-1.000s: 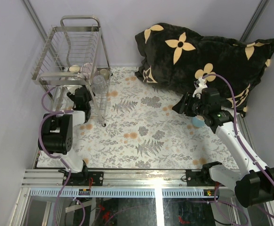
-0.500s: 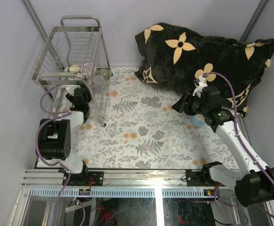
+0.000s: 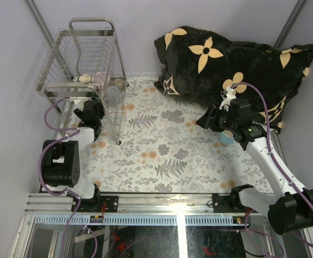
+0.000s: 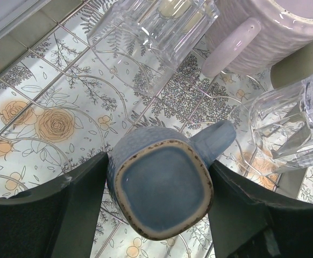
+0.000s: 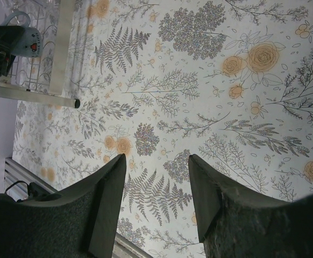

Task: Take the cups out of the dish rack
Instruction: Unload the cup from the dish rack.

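Light blue mug (image 4: 159,193) is lying on the wire floor of the dish rack (image 3: 92,22), its square base turned toward the wrist camera and its handle pointing away to the right. The left gripper (image 4: 156,164) is clenching it: the two dark fingers (image 4: 76,209) are pressing against opposite sides of the mug's body, with no gap showing.

Crowding it deeper inside the dish rack are a clear glass (image 4: 151,32), a second glass (image 4: 291,123) and the lilac-pink mug (image 4: 264,27), all near the blue one. To do this step well, I would be drawing the mug straight back out the way the wrist is pointing and lifting only a little. That should keep the handle clear of the glass beside it and stop the wires from catching the rim. The glaze is probably slick, so a firm, level grip matters.

Seen from above, the left arm is folding tightly, elbow low near its base and forearm reaching forward into the near side of the dish rack under the upper tier.

The right gripper (image 5: 156,161) is hanging released and empty over the floral cloth (image 5: 242,97), well apart from the dish rack, with its arm stretching forward.
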`<state>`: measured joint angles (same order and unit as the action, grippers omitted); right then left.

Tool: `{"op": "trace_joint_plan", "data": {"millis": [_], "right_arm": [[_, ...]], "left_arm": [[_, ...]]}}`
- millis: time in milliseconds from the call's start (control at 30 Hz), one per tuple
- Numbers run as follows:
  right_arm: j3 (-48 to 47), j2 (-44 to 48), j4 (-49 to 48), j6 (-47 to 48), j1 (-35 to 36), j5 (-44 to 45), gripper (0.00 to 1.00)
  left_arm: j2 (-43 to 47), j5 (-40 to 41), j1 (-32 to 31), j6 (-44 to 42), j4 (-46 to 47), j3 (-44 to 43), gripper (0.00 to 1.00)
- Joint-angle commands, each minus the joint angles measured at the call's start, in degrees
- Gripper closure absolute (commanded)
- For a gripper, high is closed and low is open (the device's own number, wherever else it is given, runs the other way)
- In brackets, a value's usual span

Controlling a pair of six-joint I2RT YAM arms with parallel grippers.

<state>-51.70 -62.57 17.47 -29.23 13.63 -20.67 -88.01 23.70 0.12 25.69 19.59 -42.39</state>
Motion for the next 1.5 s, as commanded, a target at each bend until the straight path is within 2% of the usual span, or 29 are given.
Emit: {"op": "trace_joint_plan", "data": {"millis": [0, 167, 267, 300, 400, 533, 667, 733, 800, 867, 967, 1467], "right_arm": [[-1.93, 0.25, -1.23, 0.49, 0.46, -1.31, 0.43], [-1.6, 0.42, -1.15, 0.49, 0.44, -1.14, 0.43], [-1.44, 0.59, -1.04, 0.58, 0.43, -1.09, 0.43], [-1.32, 0.71, -0.99, 0.56, 0.43, -1.0, 0.43], [-0.97, 0.95, -0.93, 0.52, 0.44, -1.0, 0.43], [-1.0, 1.15, -0.78, 0.51, 0.47, -0.91, 0.43], [-1.03, 1.39, -0.72, 0.5, 0.44, -0.96, 0.43], [-0.82, 1.54, -0.75, 0.5, 0.43, -1.0, 0.43], [-0.7, 1.63, -0.75, 0.54, 0.45, -0.96, 0.43], [-0.65, 1.81, -0.68, 0.61, 0.5, -0.89, 0.43], [-0.52, 2.04, -0.61, 0.74, 0.45, -0.79, 0.43], [-0.61, 2.07, -1.35, 0.59, 0.43, -1.74, 0.43]], "left_arm": [[0.09, 2.31, 0.63, -0.6, 6.08, -0.39, 0.96], [-1.76, 2.28, 0.62, 0.31, 7.88, 0.31, 0.91], [-2.83, 2.53, 0.66, 0.32, 8.51, 0.4, 0.84], [-3.09, 2.65, 0.67, 0.39, 8.67, 0.4, 0.78], [-3.61, 2.9, 0.71, 0.51, 9.0, 0.36, 0.72], [-4.19, 3.26, 0.67, 0.65, 8.67, -0.35, 0.56], [-4.71, 3.99, 0.65, 1.11, 7.15, -1.2, 0.53], [-4.78, 4.73, 0.66, 1.43, 6.47, -1.43, 0.55], [-4.36, 4.67, 0.65, 1.41, 6.91, -0.94, 0.69], [-3.84, 4.14, 0.6, 1.47, 6.84, -0.51, 0.86], [-2.63, 3.91, 0.61, 2.4, 6.6, 0.54, 1.0], [9.38, 2.0, 0.63, 5.49, 5.19, 6.03, 1.0]]}}
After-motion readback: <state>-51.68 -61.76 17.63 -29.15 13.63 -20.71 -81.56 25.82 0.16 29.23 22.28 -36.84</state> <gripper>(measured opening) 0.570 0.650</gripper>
